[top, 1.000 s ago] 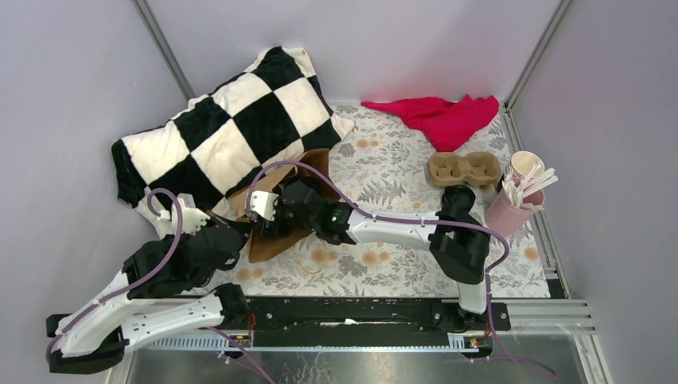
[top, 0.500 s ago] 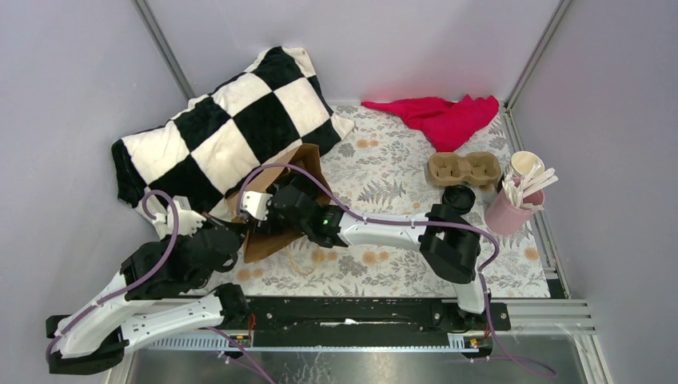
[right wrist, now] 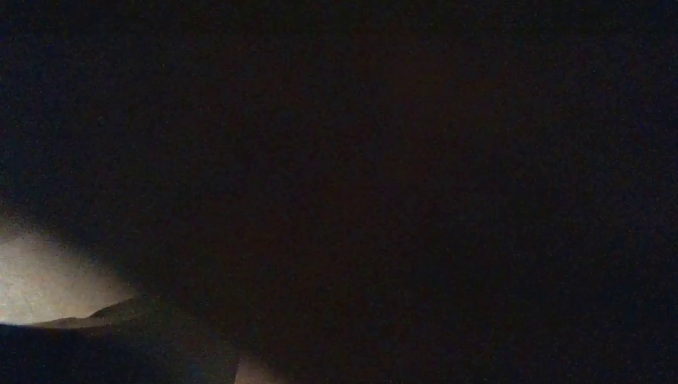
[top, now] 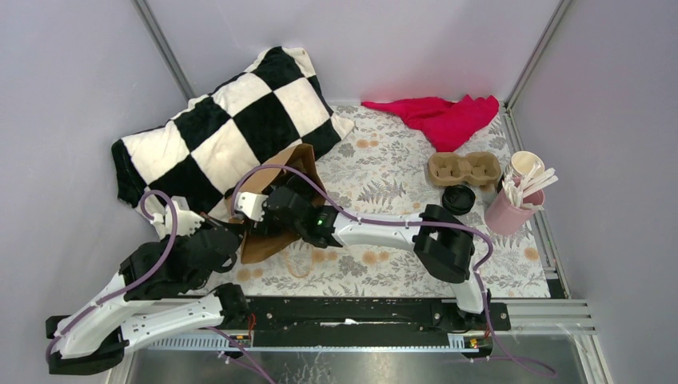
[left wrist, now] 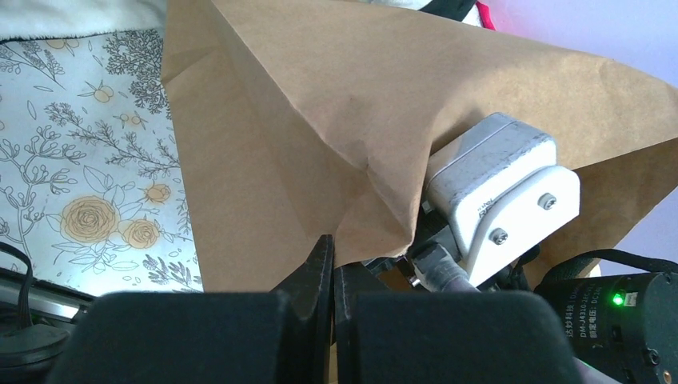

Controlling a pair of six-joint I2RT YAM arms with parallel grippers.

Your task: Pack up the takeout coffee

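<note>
A brown paper bag [top: 297,160] stands upright on the floral table; it fills the left wrist view [left wrist: 320,104]. My left gripper [left wrist: 333,256] is shut on the bag's top edge and holds its mouth up; it also shows in the top view [top: 232,236]. My right arm [top: 376,228] reaches left, its wrist [top: 281,210] at the bag's mouth and its fingers hidden inside. The right wrist view is almost all dark. One black lidded coffee cup [top: 458,198] stands by the cardboard carrier [top: 464,170].
A black-and-white checkered pillow [top: 224,128] lies right behind the bag. A red cloth [top: 448,118] is at the back right. A pink cup of stirrers [top: 508,210] and a white paper cup [top: 525,166] stand at the right edge.
My right arm has moved slightly left in the bag, and the bag has shifted slightly left with it. The arm's elbow has moved off the black cup by the carrier.
</note>
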